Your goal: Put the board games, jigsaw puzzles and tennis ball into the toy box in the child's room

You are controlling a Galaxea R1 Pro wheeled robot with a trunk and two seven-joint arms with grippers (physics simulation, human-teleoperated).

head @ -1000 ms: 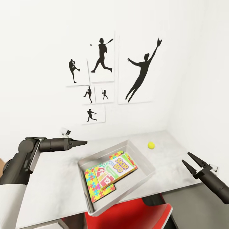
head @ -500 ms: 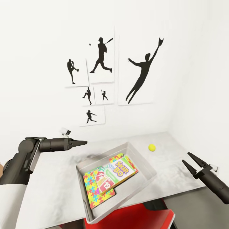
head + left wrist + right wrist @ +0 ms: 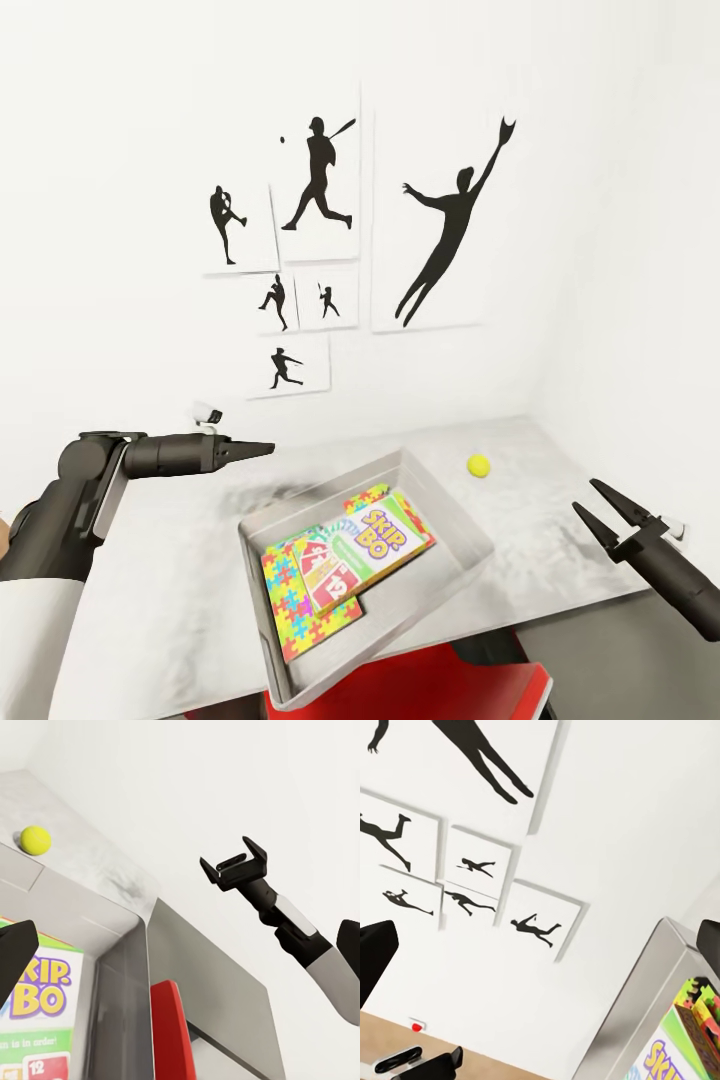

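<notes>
Between my grippers sits the toy box (image 3: 455, 520), games and puzzles inside. My left gripper (image 3: 262, 449) looks open and empty; my right gripper (image 3: 590, 499) spreads open, empty, tennis ball (image 3: 478, 465) beyond it

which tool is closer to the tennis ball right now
Right. The right tool hangs open just past the table's edge, a short way from the tennis ball. The left tool is across the toy box, farther off.

Toy box (image 3: 455, 515) sits on worktop (image 3: 170, 560), overhanging its near edge. Inside: board games (image 3: 372, 542) stacked atop jigsaw puzzles (image 3: 300, 610). Tennis ball (image 3: 478, 465) lies behind-right of box, apart.
</notes>
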